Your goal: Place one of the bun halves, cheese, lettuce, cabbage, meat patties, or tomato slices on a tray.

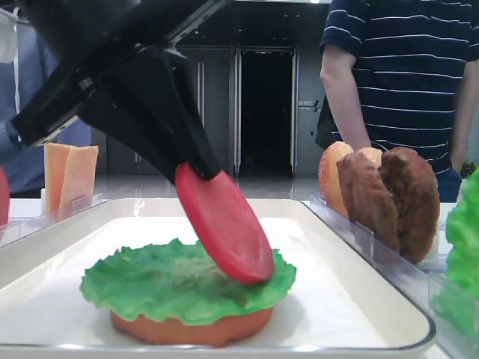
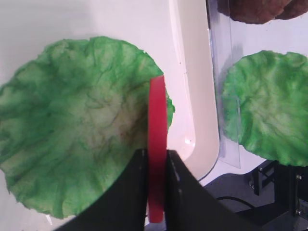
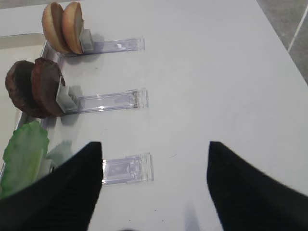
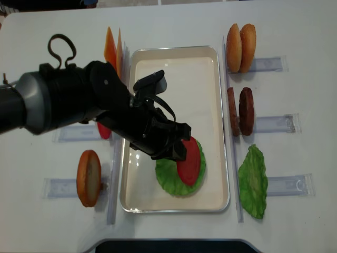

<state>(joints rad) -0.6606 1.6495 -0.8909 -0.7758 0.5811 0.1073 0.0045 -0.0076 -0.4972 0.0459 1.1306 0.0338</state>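
A white tray [image 4: 174,79] lies mid-table. On it a green lettuce [image 4: 167,179] leaf covers an orange-tan bun half [image 1: 187,327]. My left gripper [image 4: 176,147] is shut on a red tomato slice [image 4: 190,161], held tilted with its lower edge on the lettuce [image 1: 150,280]. The left wrist view shows the tomato slice [image 2: 157,110] edge-on, pinched by the left gripper [image 2: 156,154] over the lettuce [image 2: 72,134], near the tray's rim [image 2: 192,72]. My right gripper [image 3: 154,144] stands open over bare table, with nothing between its fingers.
Clear holders right of the tray carry two bun halves [image 4: 240,47], two meat patties [image 4: 240,110] and a spare lettuce leaf [image 4: 253,182]. On the left stand cheese slices [image 4: 113,47] and another bun half [image 4: 88,177]. A person [image 1: 404,75] stands behind the table.
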